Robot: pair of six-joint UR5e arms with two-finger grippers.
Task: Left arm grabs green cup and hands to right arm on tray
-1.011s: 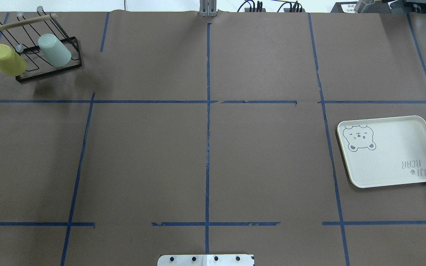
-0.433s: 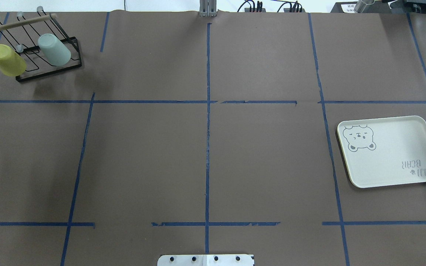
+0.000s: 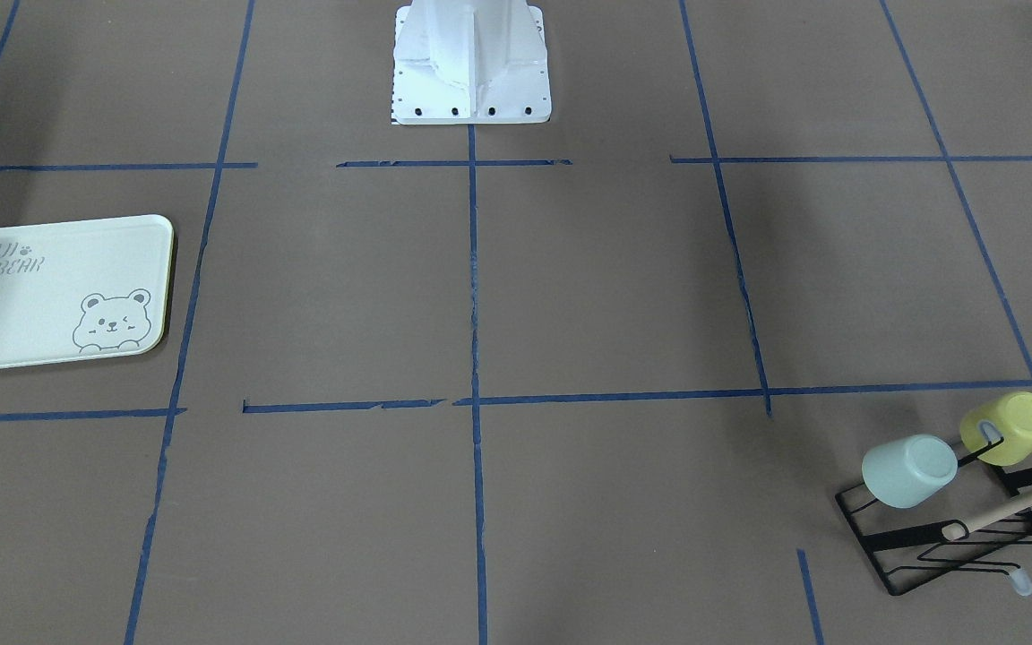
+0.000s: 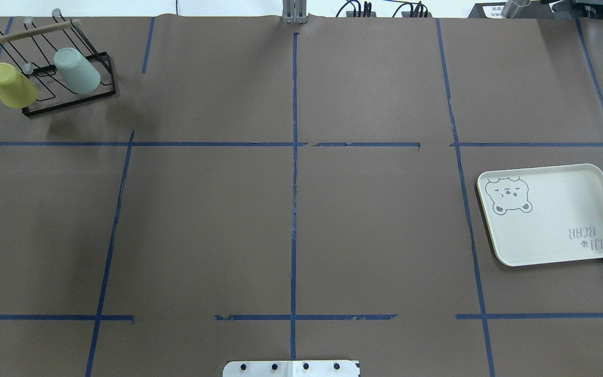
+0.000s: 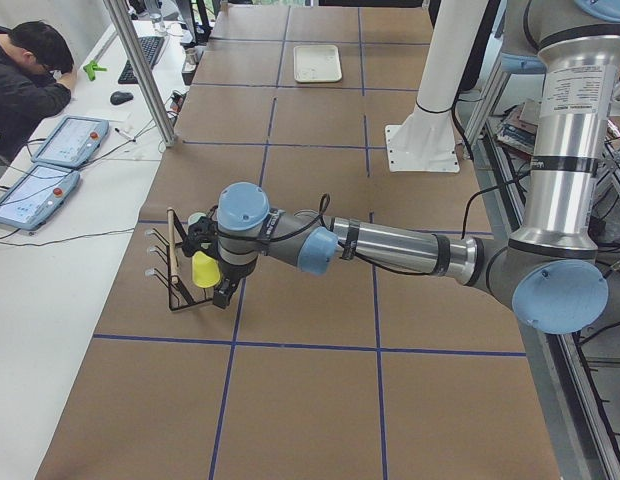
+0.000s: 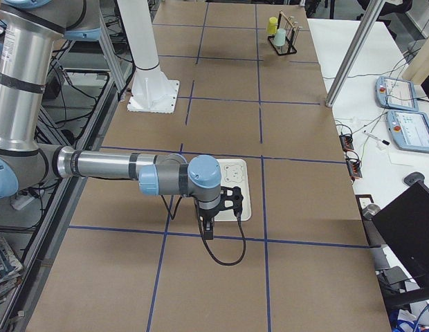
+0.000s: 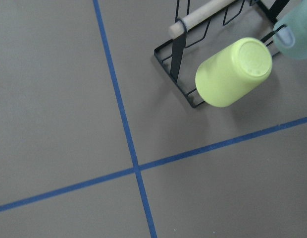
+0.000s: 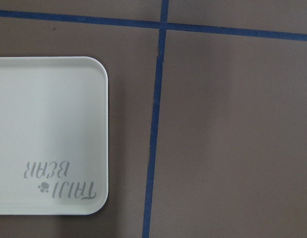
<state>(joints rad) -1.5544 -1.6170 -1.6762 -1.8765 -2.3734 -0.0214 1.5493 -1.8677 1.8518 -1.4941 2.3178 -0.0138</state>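
Your green cup (image 4: 77,70) sits in the table's (image 4: 202,220) far left corner. It is tipped mouth-down over a prong of the black rack (image 4: 71,102), with its closed base up. The yellow cup (image 4: 11,85) hangs the same way just beside it, nearer the left edge, and the two cups do not touch.

Your left arm (image 5: 390,245) reaches out along the table, and its gripper (image 5: 225,290) hangs beside the rack, close by the yellow cup. Only the side camera shows that gripper, and its jaws are open and hold nothing. Its wrist camera looks down on the yellow cup, with an edge of the green cup at the picture's top right corner.

The tray (image 4: 558,230) lies flat near the table's right edge, well apart from the rack. Your right arm (image 6: 104,164) holds its gripper (image 6: 209,228) past the tray's right edge. It too shows only from the side, and its jaws are open and empty. Its wrist camera sees the tray's lettered corner.
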